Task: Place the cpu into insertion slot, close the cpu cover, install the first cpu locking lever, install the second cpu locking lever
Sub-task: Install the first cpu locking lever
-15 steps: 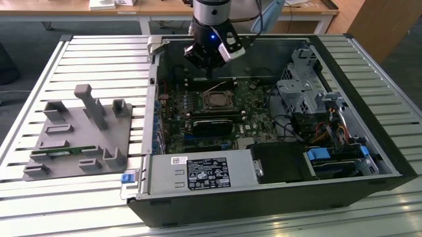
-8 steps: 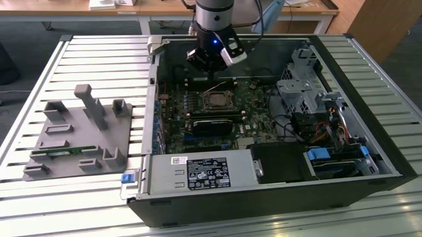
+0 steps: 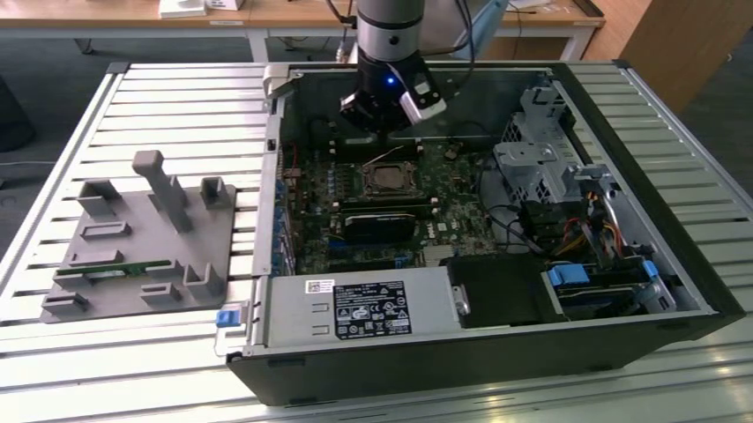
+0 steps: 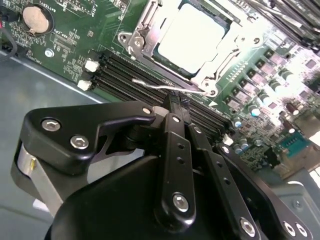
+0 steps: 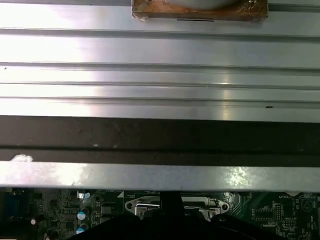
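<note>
The cpu point(image 4: 192, 37) lies flat in the insertion slot point(image 3: 386, 179) on the green board, its silver top showing. The cpu cover point(image 4: 145, 35) lies down around it, and the chip shows through its window. A thin wire locking lever point(image 4: 167, 88) runs along the socket's edge beside the memory slots. My gripper point(image 4: 174, 98) is shut, its black fingers point(image 4: 176, 150) meeting at a tip right at that lever; whether they touch it I cannot tell. In the exterior view the gripper point(image 3: 379, 123) hangs inside the open case just behind the socket. The first wrist view has the socket point(image 5: 175, 205) behind the fingertip.
The computer case wall point(image 5: 160, 135) stands close behind the arm. Memory slots point(image 4: 150, 75) and a coin battery point(image 4: 37, 19) lie near the socket. A black block point(image 3: 379, 225), a power supply point(image 3: 353, 308) and a drive cage point(image 3: 535, 167) crowd the case. A grey fixture plate point(image 3: 141, 238) sits at the exterior view's left.
</note>
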You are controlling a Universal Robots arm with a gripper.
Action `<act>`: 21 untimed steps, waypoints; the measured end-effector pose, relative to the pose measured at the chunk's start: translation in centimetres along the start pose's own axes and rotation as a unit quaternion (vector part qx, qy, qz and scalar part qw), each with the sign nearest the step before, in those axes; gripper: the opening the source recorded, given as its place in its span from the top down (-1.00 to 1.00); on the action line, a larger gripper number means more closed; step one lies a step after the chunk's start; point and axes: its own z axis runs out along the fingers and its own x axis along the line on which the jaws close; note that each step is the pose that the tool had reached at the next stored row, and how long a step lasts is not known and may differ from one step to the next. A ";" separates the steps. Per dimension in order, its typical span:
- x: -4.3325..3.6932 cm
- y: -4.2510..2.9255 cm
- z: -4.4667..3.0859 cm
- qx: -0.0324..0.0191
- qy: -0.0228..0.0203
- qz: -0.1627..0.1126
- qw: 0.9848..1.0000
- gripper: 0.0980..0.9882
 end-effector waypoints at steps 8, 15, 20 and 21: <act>-0.74 -0.01 0.39 0.000 0.000 0.000 1.000 0.98; -1.46 0.10 0.71 0.000 0.000 0.000 1.000 0.98; -1.98 0.15 1.03 0.000 0.001 0.000 1.000 0.98; -2.07 0.15 1.12 0.000 0.001 0.000 1.000 0.98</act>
